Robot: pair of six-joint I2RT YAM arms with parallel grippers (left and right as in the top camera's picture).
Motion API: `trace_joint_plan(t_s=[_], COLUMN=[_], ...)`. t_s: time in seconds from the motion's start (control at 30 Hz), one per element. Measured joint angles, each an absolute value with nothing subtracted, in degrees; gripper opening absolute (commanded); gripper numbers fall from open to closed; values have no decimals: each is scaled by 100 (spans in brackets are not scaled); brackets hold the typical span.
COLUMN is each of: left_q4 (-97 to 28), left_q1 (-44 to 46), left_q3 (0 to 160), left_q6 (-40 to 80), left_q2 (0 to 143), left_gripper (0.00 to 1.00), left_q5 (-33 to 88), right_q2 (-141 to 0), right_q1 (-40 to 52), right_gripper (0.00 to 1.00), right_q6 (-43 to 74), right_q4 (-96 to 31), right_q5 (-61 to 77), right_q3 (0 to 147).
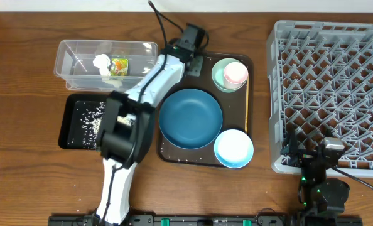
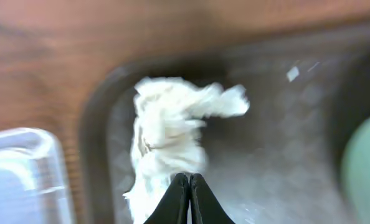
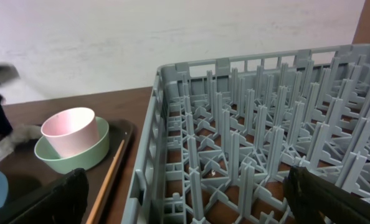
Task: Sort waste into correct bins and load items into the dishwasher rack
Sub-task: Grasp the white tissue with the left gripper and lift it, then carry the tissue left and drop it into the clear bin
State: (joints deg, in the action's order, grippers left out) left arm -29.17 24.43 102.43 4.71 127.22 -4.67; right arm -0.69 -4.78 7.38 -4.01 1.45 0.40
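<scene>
My left gripper [image 1: 194,64] [image 2: 189,178] is over the far left corner of the brown tray, jaws pressed together above a crumpled white tissue [image 2: 169,134], which also shows in the right wrist view [image 3: 10,140]. The clear tub [image 1: 70,50] holds another tissue [image 1: 102,62] and a yellow-green scrap [image 1: 119,65]. The black tray [image 1: 69,129] holds rice grains [image 1: 92,119]. The dark blue plate [image 1: 189,118], light blue bowl [image 1: 233,149], mint bowl [image 1: 219,76] with the pink cup [image 1: 235,73] in it, and the wooden stick [image 1: 247,107] lie on the brown tray. My right gripper [image 1: 313,156] [image 3: 191,199] is open and empty at the near left corner of the grey rack [image 1: 331,81].
The brown serving tray [image 1: 202,160] sits between the bins and the rack. A few stray rice grains [image 1: 80,201] lie on the wooden table at the front left. My left arm [image 1: 127,125] runs across the gap between the black tray and the brown tray.
</scene>
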Motion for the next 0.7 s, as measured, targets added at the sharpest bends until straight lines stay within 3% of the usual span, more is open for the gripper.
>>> trace_joint_plan(t_s=[0.03,0.1,0.17,0.7], left_q4=[-2912,-2869,-2827,-2163], left_q1=[2443,2443,2443,2443], left_q3=[10243,10243,10245,10245], left_q6=[471,427,464,458], left_q2=[12564,12304,12099,13122], left_gripper=[17,52,68,81], left_q5=[-464,-464,-467,-526], right_q2=[-69,-69,-69,-69], right_q1=[-478,-478,-478,-478], right_gripper=[99,99,99,99], right_q6=[738,738,738,738], right_q4=[-401,-401,-401,-401], right_q5=[148,148,148,148], right_q3=[40,40,40,40])
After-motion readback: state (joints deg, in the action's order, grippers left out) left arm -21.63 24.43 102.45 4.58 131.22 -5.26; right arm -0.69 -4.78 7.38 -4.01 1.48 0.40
